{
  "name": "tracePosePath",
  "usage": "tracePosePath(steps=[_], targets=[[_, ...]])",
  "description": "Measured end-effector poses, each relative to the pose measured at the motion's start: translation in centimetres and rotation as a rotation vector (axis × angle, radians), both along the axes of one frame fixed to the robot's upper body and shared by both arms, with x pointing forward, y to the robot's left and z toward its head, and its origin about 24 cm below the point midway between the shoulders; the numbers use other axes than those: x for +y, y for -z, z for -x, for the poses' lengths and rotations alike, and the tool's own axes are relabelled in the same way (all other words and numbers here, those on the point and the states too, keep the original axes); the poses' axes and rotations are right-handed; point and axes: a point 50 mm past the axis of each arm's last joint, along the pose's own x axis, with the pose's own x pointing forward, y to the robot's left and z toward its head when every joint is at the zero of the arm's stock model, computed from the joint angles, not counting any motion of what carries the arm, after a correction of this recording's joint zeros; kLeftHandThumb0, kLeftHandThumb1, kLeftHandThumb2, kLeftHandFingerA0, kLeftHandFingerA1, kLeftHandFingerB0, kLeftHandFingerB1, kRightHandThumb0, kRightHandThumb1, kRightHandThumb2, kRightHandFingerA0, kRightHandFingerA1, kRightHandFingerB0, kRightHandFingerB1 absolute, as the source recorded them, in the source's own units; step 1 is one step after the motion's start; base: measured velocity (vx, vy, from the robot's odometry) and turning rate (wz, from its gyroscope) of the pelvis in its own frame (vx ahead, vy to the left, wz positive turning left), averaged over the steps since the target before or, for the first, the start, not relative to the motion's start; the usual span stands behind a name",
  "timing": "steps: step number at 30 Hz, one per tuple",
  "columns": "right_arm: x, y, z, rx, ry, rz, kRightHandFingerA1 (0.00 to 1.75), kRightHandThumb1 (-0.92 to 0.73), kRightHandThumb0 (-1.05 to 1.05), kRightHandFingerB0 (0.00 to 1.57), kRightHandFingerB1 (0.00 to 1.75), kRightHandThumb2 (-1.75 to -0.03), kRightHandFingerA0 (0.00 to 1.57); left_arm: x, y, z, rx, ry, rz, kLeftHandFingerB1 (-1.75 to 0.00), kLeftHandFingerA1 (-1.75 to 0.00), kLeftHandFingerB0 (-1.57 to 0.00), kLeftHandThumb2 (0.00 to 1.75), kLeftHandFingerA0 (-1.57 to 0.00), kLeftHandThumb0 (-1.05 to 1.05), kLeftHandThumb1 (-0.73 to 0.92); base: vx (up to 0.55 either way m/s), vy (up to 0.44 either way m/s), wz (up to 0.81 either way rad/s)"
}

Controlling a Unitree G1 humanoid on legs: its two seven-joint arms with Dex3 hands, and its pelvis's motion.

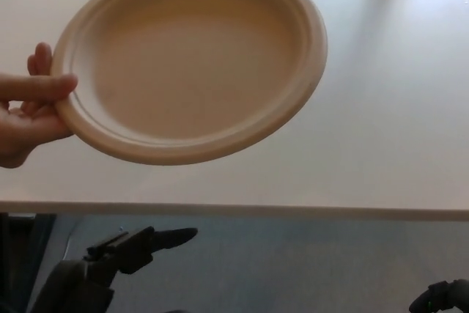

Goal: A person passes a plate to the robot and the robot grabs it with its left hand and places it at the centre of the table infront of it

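Observation:
A round tan plate (192,60) hangs tilted in the air above the white table (381,130), pinched at its left rim by a person's hand (29,111). My left hand (135,248) shows at the bottom left, below the table's front edge and well under the plate, open with its fingers stretched forward and holding nothing. Only a small black part of my right hand (440,297) peeks in at the bottom right corner.
The table's front edge (234,210) runs straight across the picture, with grey floor (293,269) below it. A dark table leg (15,254) stands at the far bottom left.

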Motion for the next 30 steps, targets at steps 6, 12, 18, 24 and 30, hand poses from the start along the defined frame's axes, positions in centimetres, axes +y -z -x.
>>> tracePosePath(steps=[6, 12, 18, 24, 30], targets=[[0.0, 0.0, 0.0, 0.003, 0.000, -0.002, 0.61, -0.63, -0.56, 0.40, 0.48, -0.58, 0.50, -1.2, -4.7, 1.7, -0.231, 0.058, 0.044, -0.36, -0.42, -0.49, 0.58, -0.48, -0.64, 0.58, 0.00, 0.000, 0.00], [0.0, 0.0, 0.0, 0.005, 0.001, -0.005, 0.62, -0.63, -0.60, 0.40, 0.48, -0.58, 0.52, -1.7, -7.8, 3.1, -0.425, 0.090, 0.073, -0.39, -0.47, -0.54, 0.54, -0.60, -0.38, 0.47, 0.00, 0.000, 0.00], [0.0, -0.3, -0.4, 0.000, 0.000, -0.006, 0.61, -0.64, -0.60, 0.40, 0.48, -0.58, 0.49, -2.6, -9.1, 3.9, -0.555, 0.145, 0.159, -0.50, -0.78, -0.58, 0.56, -0.93, -0.28, 0.56, 0.00, 0.000, 0.00], [-0.1, -0.8, -1.0, -0.013, -0.003, -0.004, 0.60, -0.64, -0.59, 0.39, 0.47, -0.59, 0.51, -3.9, -10.5, 5.6, -0.609, 0.270, 0.327, -0.50, -0.83, -0.64, 0.58, -0.90, -0.42, 0.59, 0.00, 0.000, 0.00], [-0.1, -1.1, -1.5, -0.022, -0.007, -0.006, 0.60, -0.64, -0.58, 0.40, 0.47, -0.58, 0.50, -3.3, -11.7, 6.6, -0.664, 0.336, 0.376, -0.52, -0.78, -0.63, 0.61, -0.89, -0.50, 0.70, 0.00, 0.000, 0.00]])
